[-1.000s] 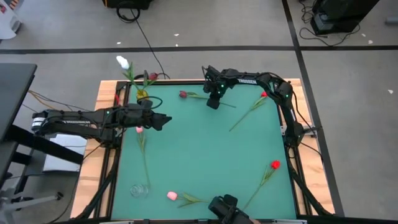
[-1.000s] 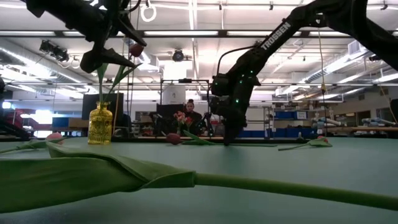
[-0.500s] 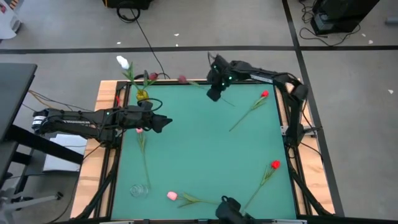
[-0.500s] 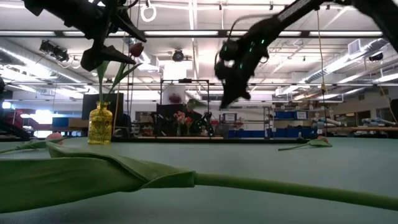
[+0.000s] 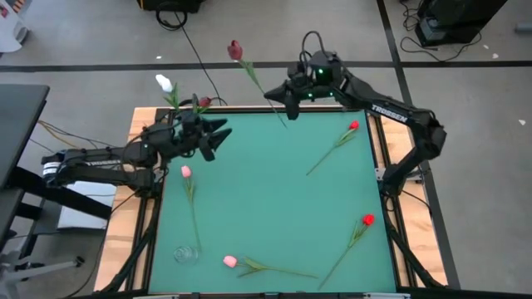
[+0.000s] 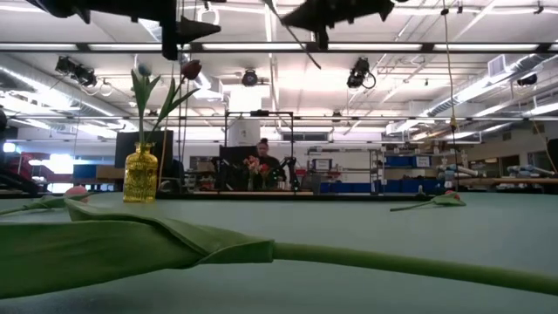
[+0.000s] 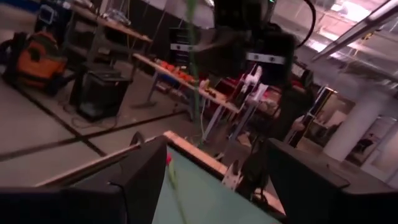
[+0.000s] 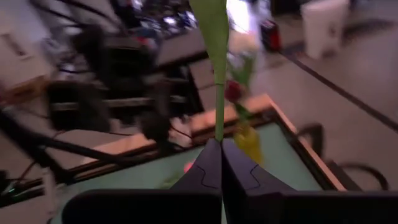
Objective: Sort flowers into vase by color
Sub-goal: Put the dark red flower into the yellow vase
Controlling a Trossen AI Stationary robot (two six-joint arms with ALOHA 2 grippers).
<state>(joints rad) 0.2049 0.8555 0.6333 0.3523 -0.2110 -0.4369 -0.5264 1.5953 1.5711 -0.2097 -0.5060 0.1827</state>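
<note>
High view shows the green-topped worktop filling the middle of the frame, with the two dark arms reaching in from its left and right sides. Near the top centre, the right hand is clenched on the thin green stem of a dark maroon artificial tulip, lifted so the bud sits above the worktop's upper edge. At upper left, the left hand hangs with fingers spread wide, grasping nothing, just beside the small yellow glass vase, which already carries a white and a maroon bloom. Red tulips and pink tulips lie scattered on the worktop. Transport is the step in hand, I judge; next the stem must be swung left, turned upright and lowered into the vase mouth.
</note>
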